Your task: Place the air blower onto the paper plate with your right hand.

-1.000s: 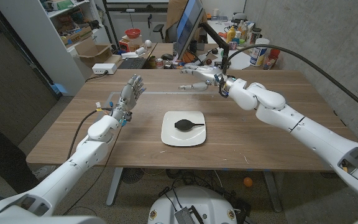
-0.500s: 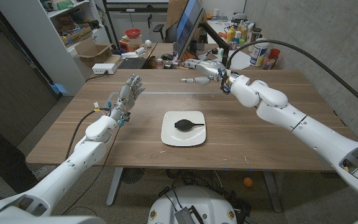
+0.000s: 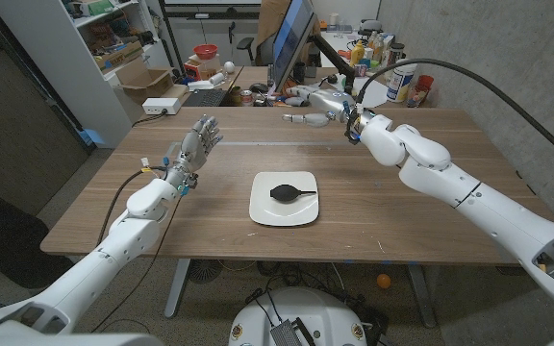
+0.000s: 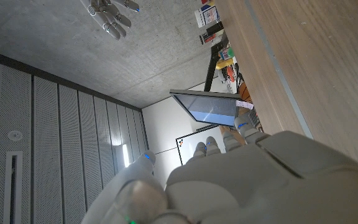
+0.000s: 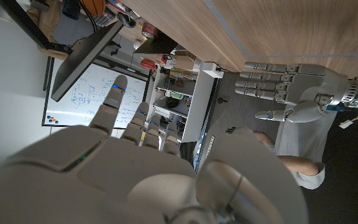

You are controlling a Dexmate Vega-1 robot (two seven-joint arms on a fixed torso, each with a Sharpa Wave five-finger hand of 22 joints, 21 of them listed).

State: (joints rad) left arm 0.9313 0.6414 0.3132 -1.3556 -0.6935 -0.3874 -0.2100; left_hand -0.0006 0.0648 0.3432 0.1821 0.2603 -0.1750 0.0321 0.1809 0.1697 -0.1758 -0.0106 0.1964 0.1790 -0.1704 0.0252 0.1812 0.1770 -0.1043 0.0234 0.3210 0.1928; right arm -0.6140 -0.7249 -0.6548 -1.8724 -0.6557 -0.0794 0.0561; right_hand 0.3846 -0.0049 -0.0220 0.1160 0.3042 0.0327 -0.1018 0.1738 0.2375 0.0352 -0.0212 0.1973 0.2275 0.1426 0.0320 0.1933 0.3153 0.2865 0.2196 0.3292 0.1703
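Air blower (image 3: 289,192) lies on the paper plate (image 3: 284,213), so the empty, spread-fingered right hand (image 3: 317,101) should lift well clear without brushing it.

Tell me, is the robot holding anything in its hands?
No. Both the left hand and right hand are open. The blower lies on the plate.
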